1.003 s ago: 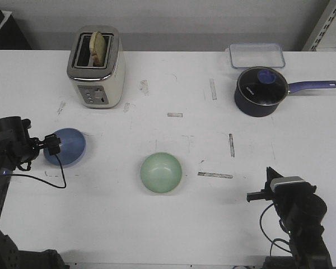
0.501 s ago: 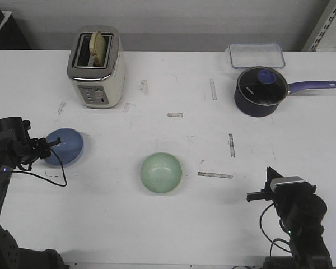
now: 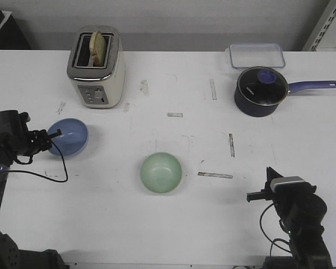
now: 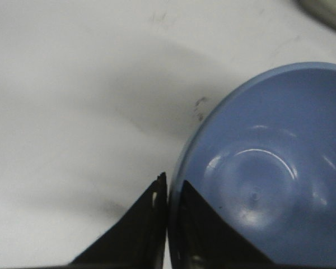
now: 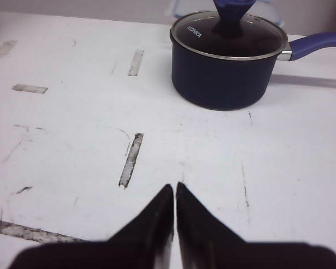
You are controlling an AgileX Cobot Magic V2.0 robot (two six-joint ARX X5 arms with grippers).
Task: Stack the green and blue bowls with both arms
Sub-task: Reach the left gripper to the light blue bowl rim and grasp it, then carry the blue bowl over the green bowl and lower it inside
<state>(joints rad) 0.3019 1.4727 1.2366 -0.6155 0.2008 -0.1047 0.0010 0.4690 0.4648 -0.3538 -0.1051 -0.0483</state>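
We see the left gripper point(image 3: 51, 138) pinched on the rim of the blue bowl point(image 3: 69, 137) at the table's point(image 3: 168, 224) left side, the green bowl point(image 3: 161, 172) sitting mid-table, and the right gripper point(image 5: 174, 193) closed on nothing.

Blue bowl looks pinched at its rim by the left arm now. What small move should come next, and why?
Probably lift the blue bowl a little and start carrying it toward the green bowl. The left gripper has its fingers closed on the bowl's rim, one inside and one outside, and the bowl already looks tilted. The green bowl sits open and unobstructed mid-table, while the right gripper is shut and idle.
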